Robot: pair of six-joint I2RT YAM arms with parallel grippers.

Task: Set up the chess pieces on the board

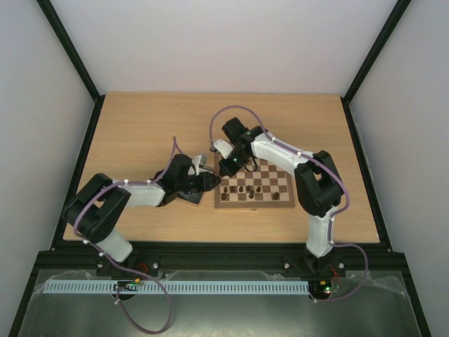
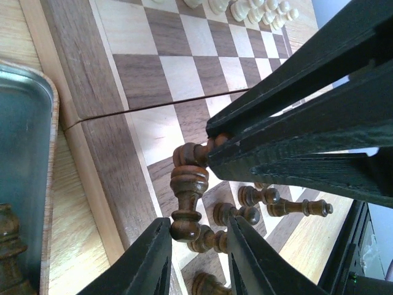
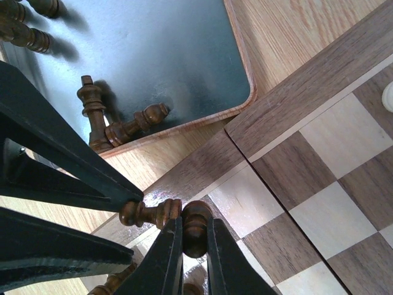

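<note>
From above, we see the left hand [image 1: 215,182] and right hand [image 1: 226,173] meet at the left edge of the board [image 1: 254,204], where several dark pieces [image 1: 247,189] stand; the grips are hidden. The left wrist shows its hand spread either side of one brown piece [image 2: 186,190], and white pieces [image 2: 245,7] far off. The right wrist shows its hand pinching a second brown piece, plus spare pieces [image 3: 93,117] in the tray [image 3: 184,49]. We judge placing is underway; next, stand it upright, then release.

1 board [image 1: 280,186], 1 tray [image 3: 184,49]. I count 5 dark pieces [image 3: 92,114] showing in tray on right wrist cam, at least 5 more over board. No clean count on light pieces [image 2: 239,9], too blurry.
</note>
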